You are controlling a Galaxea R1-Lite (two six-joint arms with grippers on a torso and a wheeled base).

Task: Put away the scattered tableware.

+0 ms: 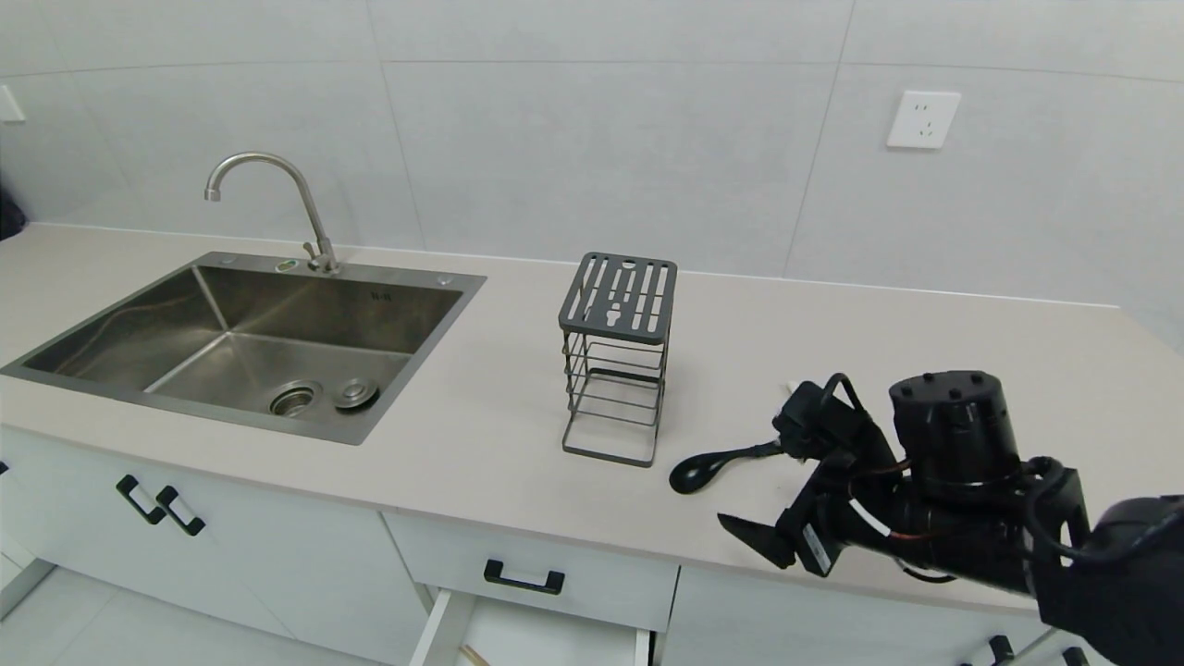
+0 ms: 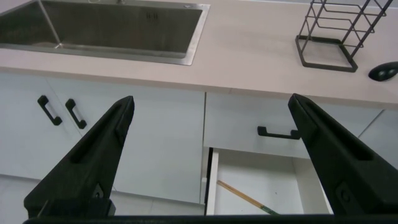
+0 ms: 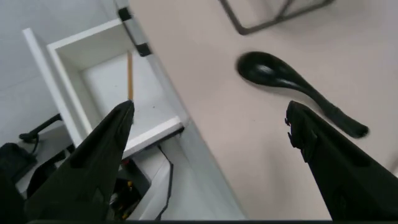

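Observation:
A black spoon (image 1: 705, 466) lies on the pale countertop (image 1: 481, 416) just right of the dark wire rack (image 1: 618, 356). My right gripper (image 1: 754, 474) hangs open above the spoon's handle end, with nothing between its fingers. From the right wrist the spoon (image 3: 292, 87) lies between and beyond the open gripper (image 3: 210, 109). My left gripper (image 2: 211, 106) is open and holds nothing, low in front of the cabinets. It faces an open drawer (image 2: 267, 186) that holds a wooden chopstick (image 2: 242, 196). The spoon's bowl (image 2: 382, 71) shows at the counter's edge.
A steel sink (image 1: 240, 342) with a curved tap (image 1: 277, 199) takes up the counter's left part. The open drawer (image 1: 546, 638) juts out below the rack. Closed cabinet doors with black handles (image 1: 159, 504) are under the sink. A tiled wall backs the counter.

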